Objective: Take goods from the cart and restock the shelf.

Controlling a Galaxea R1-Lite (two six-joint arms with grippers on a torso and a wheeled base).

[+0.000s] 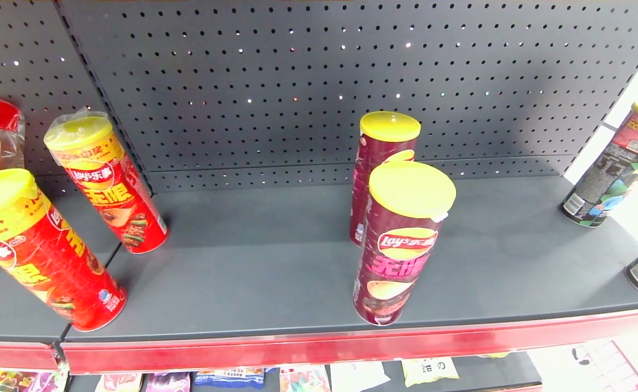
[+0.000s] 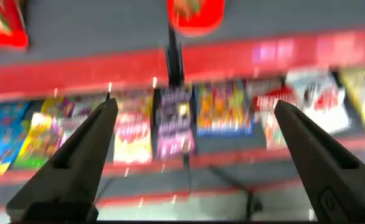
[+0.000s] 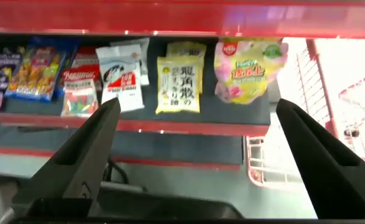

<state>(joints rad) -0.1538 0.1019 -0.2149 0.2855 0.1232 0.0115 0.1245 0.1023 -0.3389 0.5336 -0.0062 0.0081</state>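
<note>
On the dark grey metal shelf board [image 1: 275, 272], two maroon chip cans with yellow lids stand upright, right of centre. The front maroon can [image 1: 398, 245] sits close to the red front edge strip [image 1: 319, 344], and the rear maroon can [image 1: 381, 158] is just behind it, near the perforated grey back panel [image 1: 319, 81]. Wide bare board runs leftward to two red chip cans, the rear red can [image 1: 109, 182] and the front red can [image 1: 35, 250] by the lip. More open board lies to the right, up to the dark printed cans [image 1: 613, 169] at the end. Down below, the left gripper [image 2: 195, 104] has its fingers spread wide and holds nothing, facing colourful snack bags [image 2: 170, 121]. The right gripper [image 3: 198, 102] is equally wide and empty before a yellow packet [image 3: 178, 84]
</note>
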